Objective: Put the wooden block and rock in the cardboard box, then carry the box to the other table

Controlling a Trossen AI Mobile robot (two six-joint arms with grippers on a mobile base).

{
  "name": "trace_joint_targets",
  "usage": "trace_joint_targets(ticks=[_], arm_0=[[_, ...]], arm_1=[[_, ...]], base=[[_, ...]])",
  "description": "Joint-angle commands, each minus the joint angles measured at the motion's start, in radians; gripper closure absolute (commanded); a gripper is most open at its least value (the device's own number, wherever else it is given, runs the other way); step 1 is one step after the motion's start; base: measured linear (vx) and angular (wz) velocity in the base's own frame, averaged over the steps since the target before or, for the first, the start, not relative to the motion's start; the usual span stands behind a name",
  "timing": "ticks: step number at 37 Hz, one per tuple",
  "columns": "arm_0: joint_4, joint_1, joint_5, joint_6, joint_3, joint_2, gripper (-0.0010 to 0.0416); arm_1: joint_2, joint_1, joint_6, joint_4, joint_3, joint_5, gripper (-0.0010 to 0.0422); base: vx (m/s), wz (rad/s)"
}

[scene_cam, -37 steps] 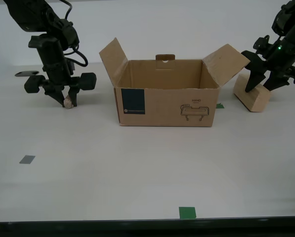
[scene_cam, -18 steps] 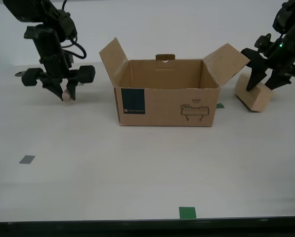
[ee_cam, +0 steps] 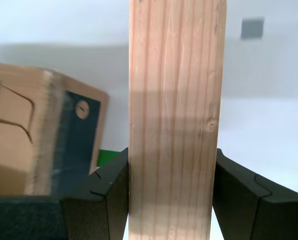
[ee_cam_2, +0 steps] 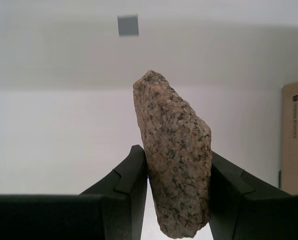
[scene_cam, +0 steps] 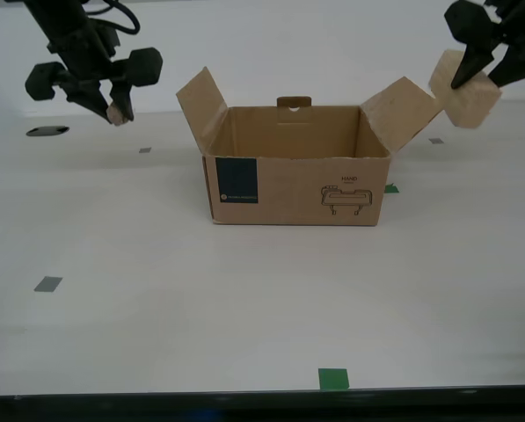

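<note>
My first gripper (scene_cam: 480,63) is partly cut off at the frame edge, jaws clamped on the pale grained wooden block (scene_cam: 463,88), raised beside the brown corrugated cardboard box (scene_cam: 295,163). My second gripper (scene_cam: 105,103) pinches the rough speckled pinkish rock (scene_cam: 115,113) aloft, across the open box from it.

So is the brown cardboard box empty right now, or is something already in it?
Empty as far as visible: the brown cardboard box stands open with side flaps spread, showing bare inner walls; its floor is hidden from the exterior view.
</note>
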Motion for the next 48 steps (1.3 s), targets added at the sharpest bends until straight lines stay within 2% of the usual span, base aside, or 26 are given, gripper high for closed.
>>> trace_joint_targets(ticks=[1,5,13,21,25,29,32,37,41,44,48], arm_0=[[0.001,0.001,-0.005,0.006,-0.001,-0.056,0.0407],[0.001,0.002,-0.005,0.027,-0.002,-0.118,0.0407],[0.000,0.003,-0.013,0.030,0.005,-0.208,0.0407],[-0.006,0.005,-0.115,0.032,0.005,-0.274,0.0407],[-0.007,0.010,-0.134,0.033,0.005,-0.307,0.0407],[-0.007,0.016,-0.164,0.038,0.005,-0.338,0.0407],[-0.006,0.022,-0.193,0.039,0.005,-0.356,0.0407],[-0.007,0.040,-0.200,0.040,0.005,-0.372,0.0407],[-0.007,0.067,-0.231,0.044,0.005,-0.373,0.0407],[-0.006,0.097,-0.234,0.045,0.005,-0.373,0.0407],[-0.005,0.135,-0.234,0.045,0.005,-0.373,0.0407]], arm_1=[[-0.039,-0.001,0.017,0.001,0.006,0.003,0.0413],[-0.078,-0.002,0.040,0.002,0.008,0.003,0.0413],[-0.137,-0.003,0.070,0.002,0.040,0.013,0.0413],[-0.163,-0.009,0.103,-0.003,0.105,0.161,0.0413],[-0.171,-0.021,0.103,-0.007,0.137,0.207,0.0413],[-0.192,-0.044,0.107,-0.006,0.153,0.211,0.0413],[-0.209,-0.068,0.135,-0.006,0.161,0.210,0.0413],[-0.228,-0.116,0.193,-0.005,0.179,0.211,0.0412],[-0.231,-0.156,0.200,0.003,0.188,0.211,0.0413],[-0.231,-0.189,0.205,0.009,0.191,0.211,0.0413],[-0.231,-0.233,0.253,0.020,0.190,0.211,0.0412]], base=[[0.000,0.000],[0.000,0.000],[0.000,0.000],[0.000,0.000],[0.000,0.000],[0.000,0.000],[0.000,0.000],[0.000,0.000],[0.000,0.000],[0.000,0.000],[0.000,0.000]])
